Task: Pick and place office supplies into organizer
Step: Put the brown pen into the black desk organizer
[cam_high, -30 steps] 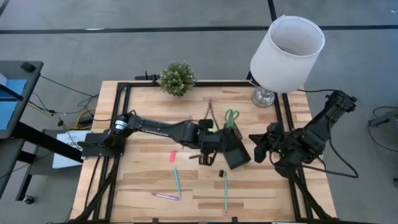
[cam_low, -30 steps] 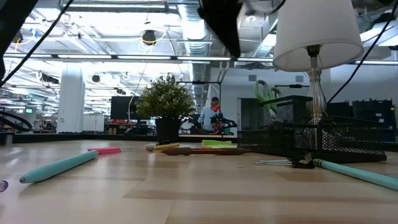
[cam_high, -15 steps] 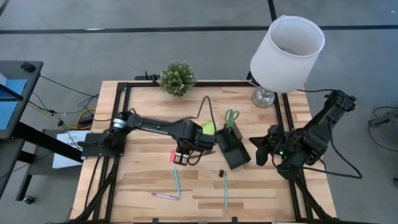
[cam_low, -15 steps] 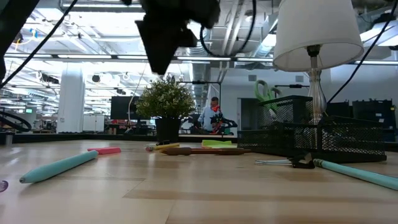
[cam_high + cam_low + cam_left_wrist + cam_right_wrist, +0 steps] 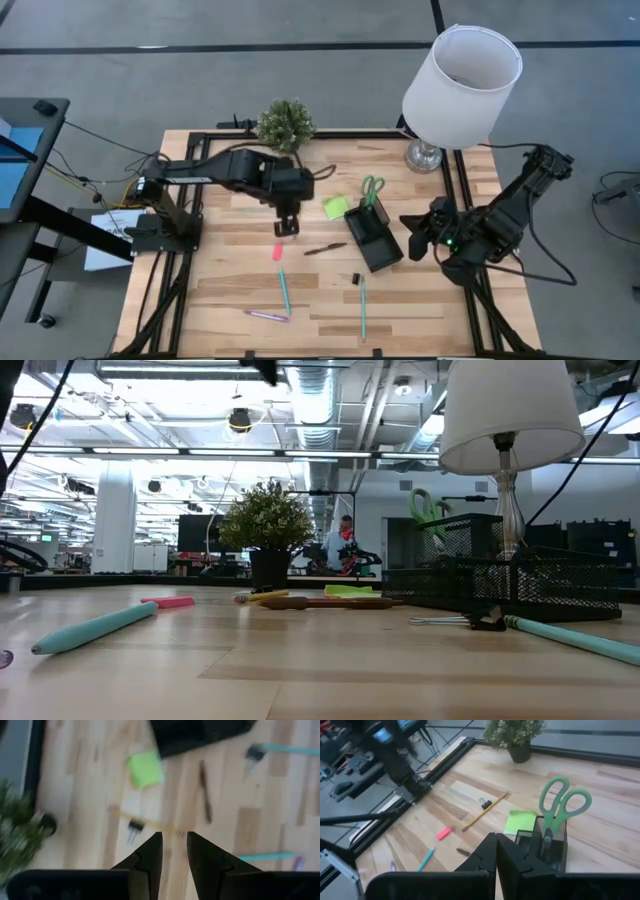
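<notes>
The black mesh organizer (image 5: 375,245) stands right of the table's middle, with green-handled scissors (image 5: 372,188) upright in its far compartment. A lime sticky-note pad (image 5: 335,207), a dark pen (image 5: 325,249), a pink eraser (image 5: 278,252), a wooden pencil (image 5: 485,811) and a black clip (image 5: 355,278) lie on the wood. Two teal pens (image 5: 284,290) (image 5: 362,308) and a purple pen (image 5: 265,316) lie nearer the front. My left gripper (image 5: 287,226) hangs high above the eraser, open a little and empty (image 5: 174,837). My right gripper (image 5: 496,851) waits shut, right of the organizer.
A potted green plant (image 5: 285,125) stands at the far edge, and a white-shaded lamp (image 5: 460,75) at the far right corner. Black frame rails (image 5: 195,190) run along the table's sides. Bare wood lies between the eraser and the left rail.
My left gripper has drawn back from beside the organizer toward the table's left edge and has risen well above the table, leaving the low view almost entirely. Its fingers keep the same small gap.
</notes>
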Robot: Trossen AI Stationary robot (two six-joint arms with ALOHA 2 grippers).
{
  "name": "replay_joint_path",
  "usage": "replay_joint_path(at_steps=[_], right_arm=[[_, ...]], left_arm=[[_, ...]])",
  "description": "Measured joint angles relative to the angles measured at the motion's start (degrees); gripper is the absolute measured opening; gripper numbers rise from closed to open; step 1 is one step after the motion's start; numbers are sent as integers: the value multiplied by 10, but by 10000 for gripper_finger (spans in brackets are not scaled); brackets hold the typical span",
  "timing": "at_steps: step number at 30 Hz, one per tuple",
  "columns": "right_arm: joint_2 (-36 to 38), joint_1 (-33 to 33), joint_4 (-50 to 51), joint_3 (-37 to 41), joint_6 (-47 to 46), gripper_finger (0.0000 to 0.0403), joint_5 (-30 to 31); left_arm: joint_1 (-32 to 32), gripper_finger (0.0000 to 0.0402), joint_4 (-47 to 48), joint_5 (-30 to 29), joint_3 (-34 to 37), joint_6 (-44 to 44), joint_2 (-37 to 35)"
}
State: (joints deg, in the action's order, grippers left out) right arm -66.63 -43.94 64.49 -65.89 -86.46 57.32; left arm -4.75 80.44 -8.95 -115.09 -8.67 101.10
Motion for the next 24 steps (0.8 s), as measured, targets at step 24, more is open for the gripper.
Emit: replay_joint_path(at_steps=[24], right_arm=[[0, 39, -9, 0, 14, 0, 5]], left_arm=[[-66, 82, -546, 55, 558, -189, -260]])
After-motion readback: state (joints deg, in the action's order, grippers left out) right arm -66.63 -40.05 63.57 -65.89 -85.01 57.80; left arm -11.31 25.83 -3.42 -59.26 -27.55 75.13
